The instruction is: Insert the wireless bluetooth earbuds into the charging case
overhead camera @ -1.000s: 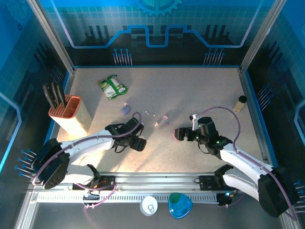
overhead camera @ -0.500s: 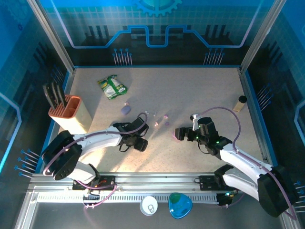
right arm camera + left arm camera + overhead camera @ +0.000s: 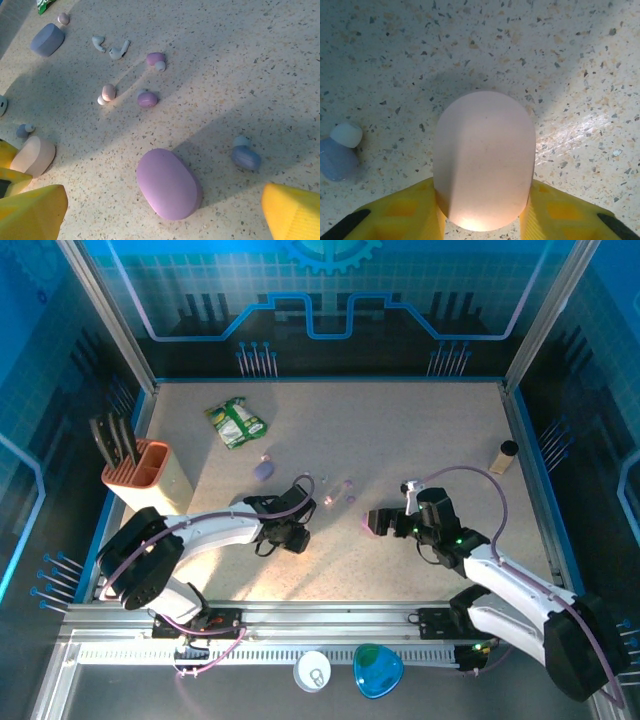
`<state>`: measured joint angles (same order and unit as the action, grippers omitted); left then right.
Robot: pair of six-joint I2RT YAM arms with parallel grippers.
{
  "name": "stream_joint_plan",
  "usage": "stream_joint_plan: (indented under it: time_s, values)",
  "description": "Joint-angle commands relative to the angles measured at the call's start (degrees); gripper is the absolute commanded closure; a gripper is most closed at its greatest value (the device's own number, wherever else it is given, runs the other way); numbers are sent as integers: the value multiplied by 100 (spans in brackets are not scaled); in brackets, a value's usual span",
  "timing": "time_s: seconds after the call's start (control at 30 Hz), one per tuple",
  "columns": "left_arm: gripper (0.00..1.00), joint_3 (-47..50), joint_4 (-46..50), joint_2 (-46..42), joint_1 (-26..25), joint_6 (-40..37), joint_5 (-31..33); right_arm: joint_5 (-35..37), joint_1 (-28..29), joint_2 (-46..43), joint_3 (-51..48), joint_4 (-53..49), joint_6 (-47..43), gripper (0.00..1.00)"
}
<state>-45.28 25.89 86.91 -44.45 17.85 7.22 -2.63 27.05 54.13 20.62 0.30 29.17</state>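
Observation:
In the left wrist view a pale pink charging case (image 3: 484, 160) lies on the speckled table, and my left gripper (image 3: 484, 192) is shut on it, one yellow finger against each side. A bluish earbud (image 3: 339, 155) lies to its left. My right gripper (image 3: 162, 200) stands open, low over a purple charging case (image 3: 169, 184) and not touching it. A bluish earbud (image 3: 245, 155) rests to that case's right. Farther off lie pink (image 3: 108, 92), purple (image 3: 147, 99) and white (image 3: 119, 50) earbuds. From above, my left gripper (image 3: 293, 537) and right gripper (image 3: 375, 522) sit mid-table.
A lavender-blue case (image 3: 263, 469) lies behind the earbuds. An orange knife block (image 3: 150, 480) stands at the left, a green packet (image 3: 236, 422) at the back left, a small bottle (image 3: 503, 456) at the right edge. White (image 3: 312, 671) and blue (image 3: 378, 670) objects sit by the near rail.
My left gripper's jaws have closed from wide apart onto the pink case, and the arm has shifted slightly to the right. The right arm has stayed put.

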Motion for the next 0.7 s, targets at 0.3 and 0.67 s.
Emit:
stream_joint_plan:
  time_s: [0.3,0.67]
  values:
    - [59,735,-2811,-793,-54,-2282,-1299,-2500,-297,241,333,336,946,6]
    - [61,959,-4150,-747,-40,-3392,-2315,-3310,-192,996,447,1040,1895,30]
